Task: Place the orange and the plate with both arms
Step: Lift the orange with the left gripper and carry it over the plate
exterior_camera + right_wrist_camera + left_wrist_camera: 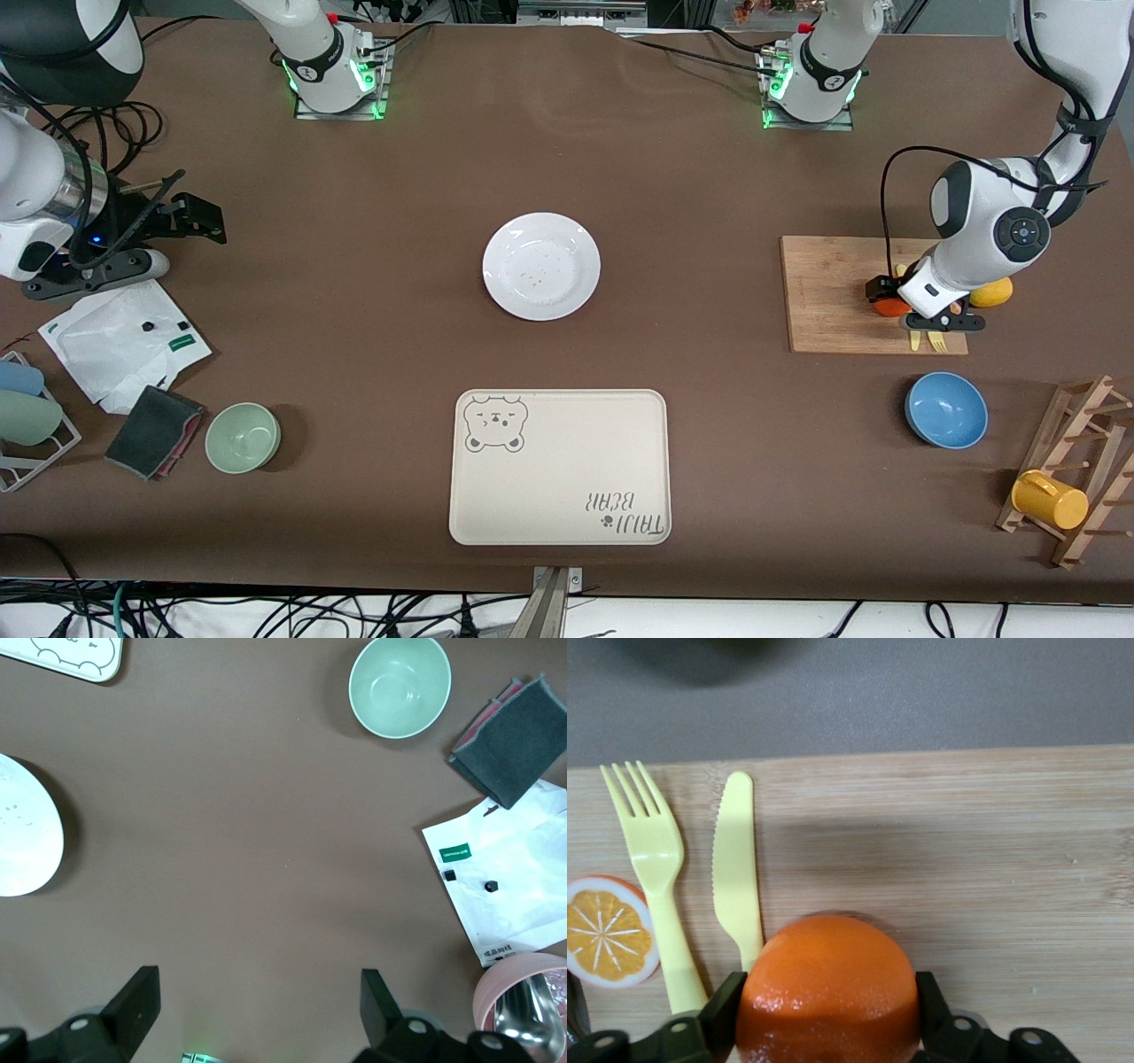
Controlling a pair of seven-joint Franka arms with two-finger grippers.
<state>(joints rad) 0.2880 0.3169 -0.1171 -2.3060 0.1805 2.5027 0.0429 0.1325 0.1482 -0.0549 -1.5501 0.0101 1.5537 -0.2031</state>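
Gripper-wise, our left gripper (pixel 828 1014) is closing on the orange (pixel 826 992) on the cutting board (pixel 828 297), the right gripper (pixel 257 1005) waits open, and next we lift toward the plate (pixel 541 266).

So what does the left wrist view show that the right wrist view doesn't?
Only the left wrist view shows the left gripper closing on the orange over the wooden board, with a yellow fork, yellow knife and orange slice. Only the right wrist view shows the open right gripper over bare tabletop, the plate, green bowl, sponge, white packet and tray corner. They share only the brown table.
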